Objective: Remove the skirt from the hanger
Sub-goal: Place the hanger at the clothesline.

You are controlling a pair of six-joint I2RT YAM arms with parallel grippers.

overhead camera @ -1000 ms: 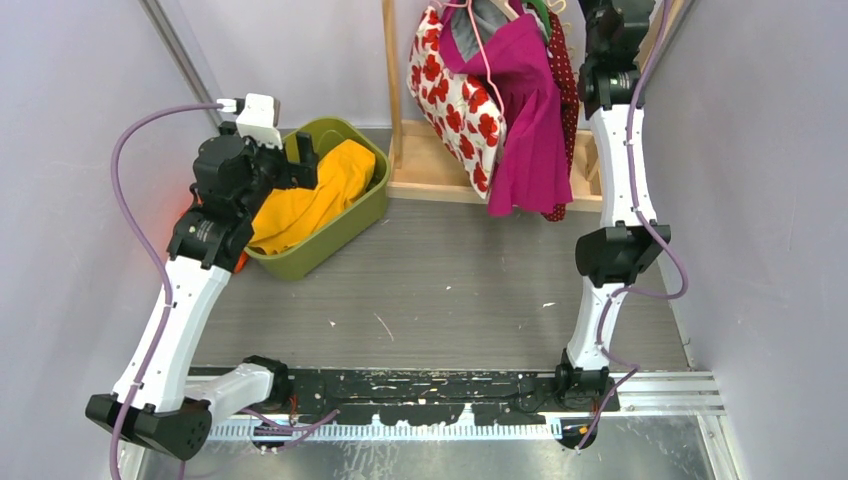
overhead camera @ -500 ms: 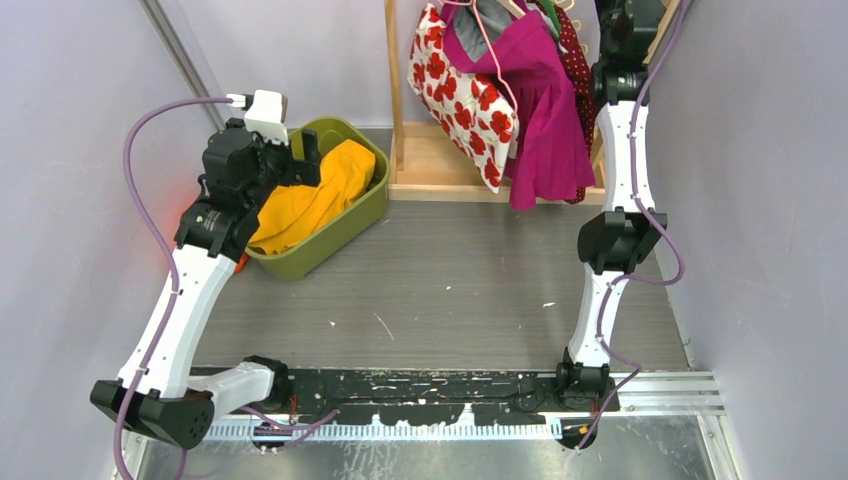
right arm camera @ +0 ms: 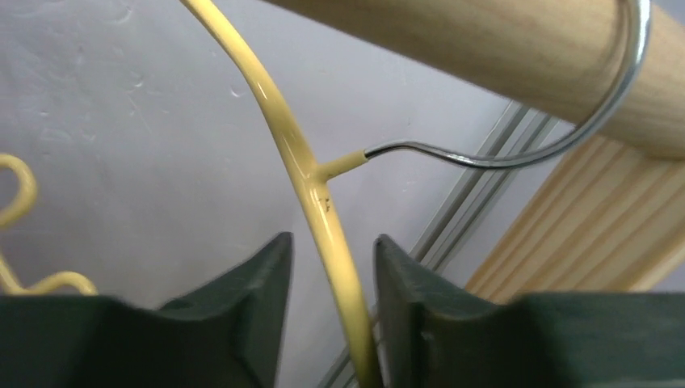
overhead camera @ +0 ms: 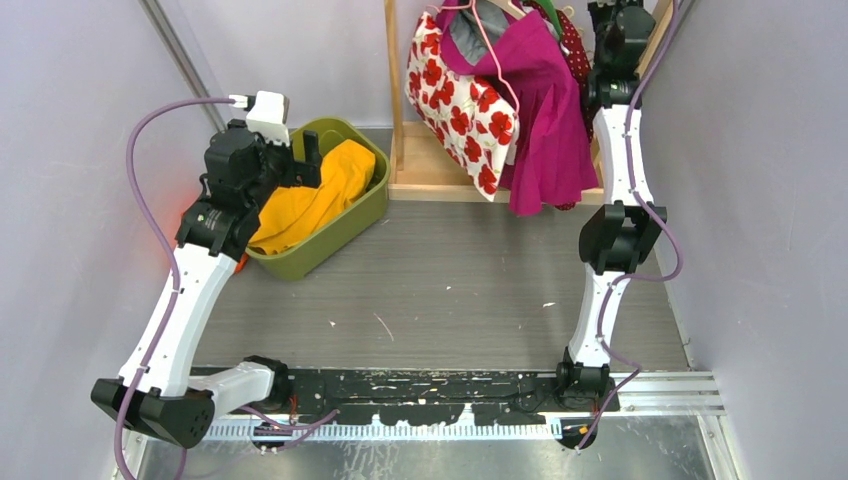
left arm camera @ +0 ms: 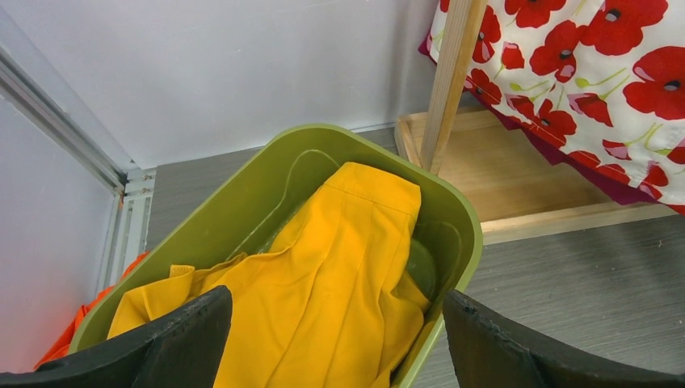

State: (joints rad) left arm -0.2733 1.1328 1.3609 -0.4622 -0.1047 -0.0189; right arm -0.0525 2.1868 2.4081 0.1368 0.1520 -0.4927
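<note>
From my overhead view, my left arm stands over the ten o'clock corner of the bench (overhead camera: 450, 290). The left gripper (left arm camera: 335, 297) is released, its jaws spread wide and holding nothing. It hovers above a green bin (left arm camera: 452, 218) that holds a crumpled yellow garment (left arm camera: 339, 259). Some orange cloth (left arm camera: 56, 347) shows at the bin's nine o'clock side, against the wall.

At twelve o'clock stands the wooden rack (overhead camera: 392, 80), with its base on the bench. The clothes hang bunched together from its rail. The leftmost is a white piece printed with red poppies (overhead camera: 455, 95), and a bit of grey cloth (overhead camera: 470, 35) shows above it.

Next, just beside it and overlapping, is the magenta skirt (overhead camera: 545, 120). It is plain, deep pink and flared, and it hangs in loose folds with its hem above the rack's base. A thin pink hanger wire (overhead camera: 497, 75) crosses its upper part. A dark red dotted garment (overhead camera: 572, 30) peeks out behind it at one o'clock.

Further right, my right arm reaches up to the rail (right arm camera: 485, 48). The right gripper (right arm camera: 333, 242) straddles the shoulder of a yellow hanger (right arm camera: 311, 178). Its jaws are parted rather than clenched, with a gap on the hanger's nine o'clock side, while the other finger (right arm camera: 420, 307) touches the hanger low down. The hanger's metal hook (right arm camera: 565, 137) sits over the rail. I cannot tell which garment this hanger carries.
</note>
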